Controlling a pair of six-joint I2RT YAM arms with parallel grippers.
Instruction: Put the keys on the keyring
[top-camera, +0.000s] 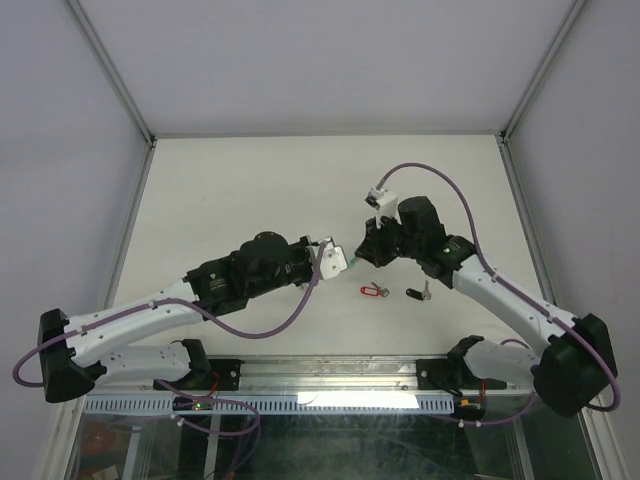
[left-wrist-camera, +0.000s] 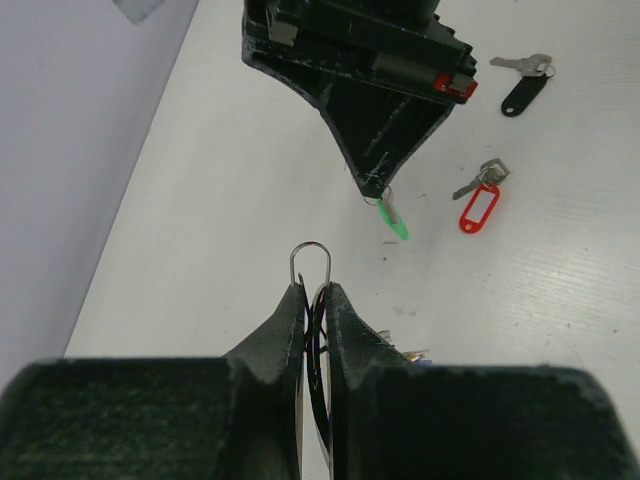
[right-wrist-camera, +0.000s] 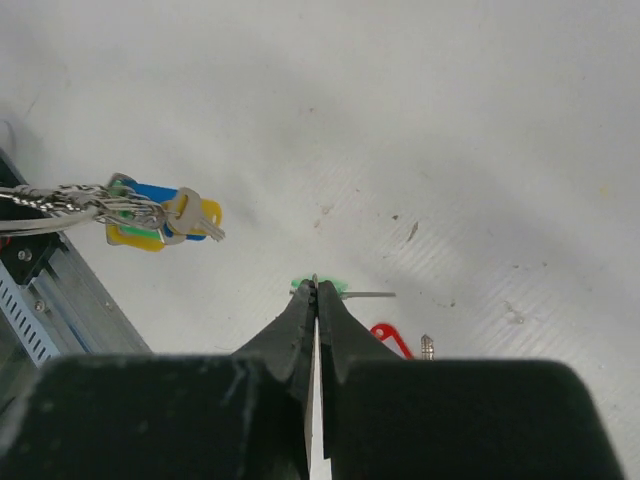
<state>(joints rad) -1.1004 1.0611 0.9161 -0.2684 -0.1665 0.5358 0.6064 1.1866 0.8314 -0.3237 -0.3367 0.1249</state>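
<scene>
Two grippers meet tip to tip above a white table (top-camera: 250, 190). The left gripper (left-wrist-camera: 314, 292) has its jaws pinched almost together on the keyring (left-wrist-camera: 312, 256). The ring's thin silver wire loop stands up out of the fingertips. The right wrist view shows its bunch of small keys with blue, yellow and green tags.

The right gripper (right-wrist-camera: 316, 290) has its jaws fully closed on the green key (left-wrist-camera: 394, 220), held at the very tips. Which part of the key is gripped cannot be told. The green tag hangs out beyond the fingers, just past the keyring loop and apart from it.

The red key (left-wrist-camera: 479, 205) lies flat on the table, right of the keyring in the overhead view and nearer the arm bases. Its tag has a white paper window, and any writing on it is too small to read. The black key (left-wrist-camera: 524, 88) lies flat too, further right of the keyring, just beside the red key but not touching it. No lettering on its tag can be made out.
</scene>
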